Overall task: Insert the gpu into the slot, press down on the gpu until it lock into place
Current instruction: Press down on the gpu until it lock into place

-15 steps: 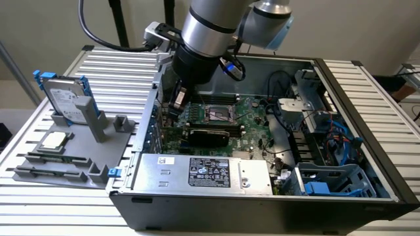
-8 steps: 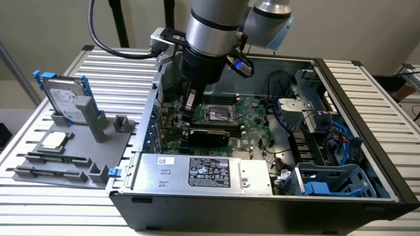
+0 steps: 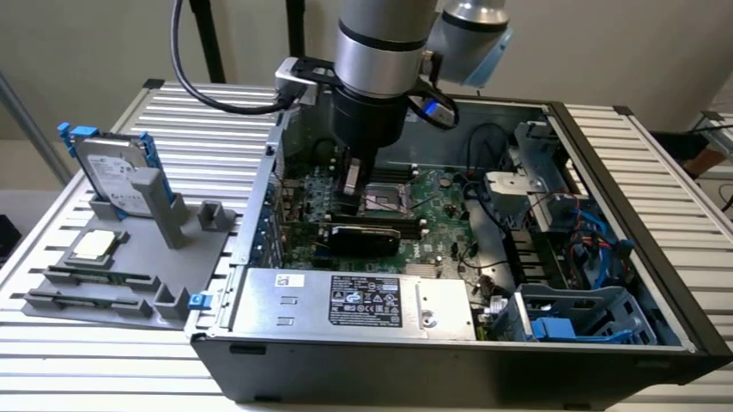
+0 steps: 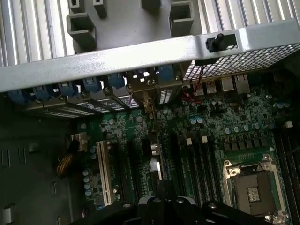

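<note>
Silver power supply (image 3: 355, 302) with its white label is sitting at lower centre of the exterior view, inside the open case (image 3: 458, 369) resting on the slatted bench (image 3: 92, 378). Just above it, the gpu (image 3: 360, 233) is standing on the green motherboard (image 3: 441, 210), its black shroud facing the camera. The end effector (image 3: 353, 182) is hanging directly above the gpu at frame centre; its fingers are pressed together, holding nothing. The processor socket (image 4: 253, 185) is lying at lower right of the wrist view. A grey fixture (image 3: 126, 275) is carrying a hard drive (image 3: 112, 176) at left of the exterior view.
</note>
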`<state>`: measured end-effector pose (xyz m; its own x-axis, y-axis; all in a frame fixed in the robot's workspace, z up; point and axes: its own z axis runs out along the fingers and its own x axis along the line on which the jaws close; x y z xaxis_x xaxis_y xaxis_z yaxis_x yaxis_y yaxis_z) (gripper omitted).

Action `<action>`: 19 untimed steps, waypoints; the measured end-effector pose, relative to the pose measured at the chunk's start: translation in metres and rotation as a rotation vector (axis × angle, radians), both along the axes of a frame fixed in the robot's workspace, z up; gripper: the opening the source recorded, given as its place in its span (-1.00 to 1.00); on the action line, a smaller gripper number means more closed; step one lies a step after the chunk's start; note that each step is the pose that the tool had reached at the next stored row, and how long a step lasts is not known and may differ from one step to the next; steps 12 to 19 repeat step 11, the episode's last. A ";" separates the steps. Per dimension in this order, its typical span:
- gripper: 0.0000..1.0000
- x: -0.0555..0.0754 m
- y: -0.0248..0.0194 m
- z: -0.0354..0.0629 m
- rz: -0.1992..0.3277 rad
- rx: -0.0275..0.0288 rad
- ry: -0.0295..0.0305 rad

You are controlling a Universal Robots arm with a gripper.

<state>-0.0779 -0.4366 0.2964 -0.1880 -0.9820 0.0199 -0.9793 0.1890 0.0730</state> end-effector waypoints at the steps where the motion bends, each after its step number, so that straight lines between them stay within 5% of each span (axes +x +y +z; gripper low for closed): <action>1: -0.79 0.001 0.0000 0.0003 0.000 0.0002 -0.0059; 4: -0.79 0.002 0.0000 0.0022 0.000 0.0033 -0.0128; 19: -0.79 0.002 0.0000 0.0023 0.000 0.0049 -0.0128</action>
